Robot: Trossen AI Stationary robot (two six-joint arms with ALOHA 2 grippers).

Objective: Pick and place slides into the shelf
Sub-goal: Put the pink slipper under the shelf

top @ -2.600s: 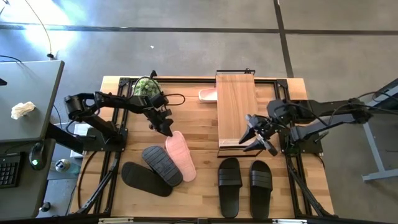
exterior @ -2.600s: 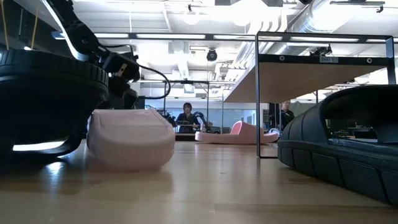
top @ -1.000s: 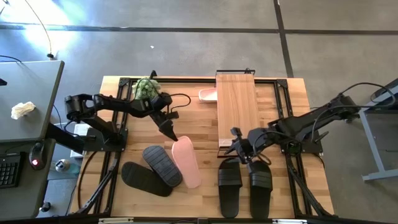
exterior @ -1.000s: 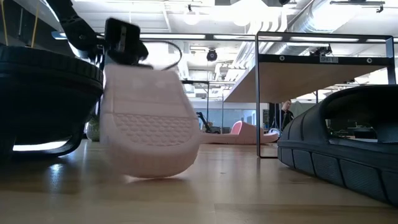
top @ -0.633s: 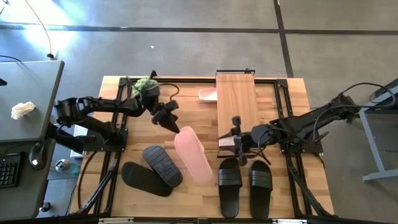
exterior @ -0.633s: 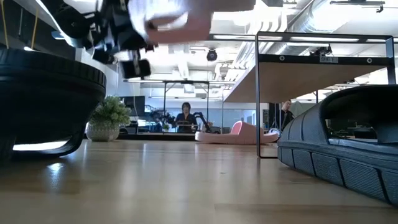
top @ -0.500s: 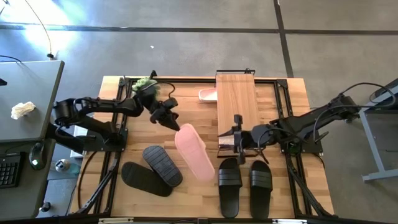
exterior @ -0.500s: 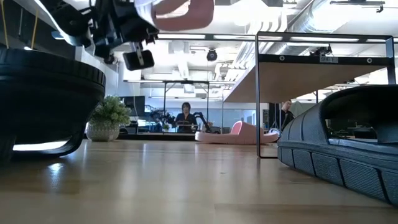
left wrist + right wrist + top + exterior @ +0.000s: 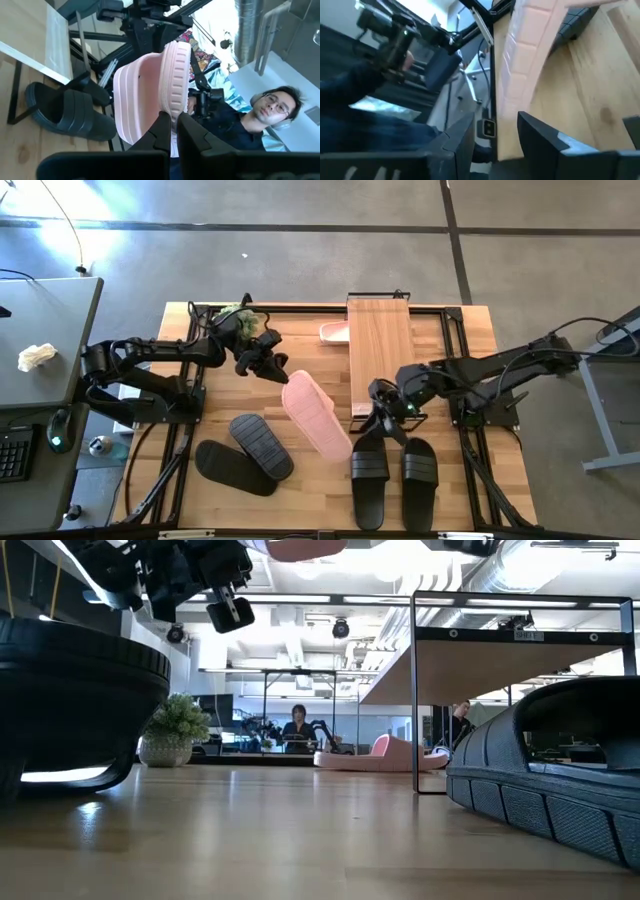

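Note:
A pale pink slide [image 9: 318, 418] hangs in the air left of the shelf [image 9: 380, 360], held at its far-left end by my left gripper [image 9: 277, 370], which is shut on it. In the left wrist view the slide's strap shows to one side. My right gripper [image 9: 383, 423] stands open at the slide's free end, near the shelf's near end. In the right wrist view the slide [image 9: 525, 55] lies just ahead of that gripper's fingers, and I cannot tell whether they touch. A second pink slide [image 9: 335, 332] lies beside the shelf's far end. My left gripper pinches the sole's end [image 9: 172, 107] between its two fingers, one on each face of the sole. The fingers point level, from the table's left, along the slide's length. The slide is lifted clear of the table and sticks out from the fingers toward the shelf, turned sole up.
Two black slides [image 9: 245, 458] lie overlapped at the near left, and two more [image 9: 395, 478] lie side by side in front of the shelf. A potted plant [image 9: 235, 320] stands at the far left. A person [image 9: 270, 115] sits beyond the table.
My left gripper has gone up and tipped from slanting down to level, lifting the pink slide clear of the table. The slide's free end has swung toward the shelf and my right gripper. My right gripper has rolled about its own axis near the shelf's near end.

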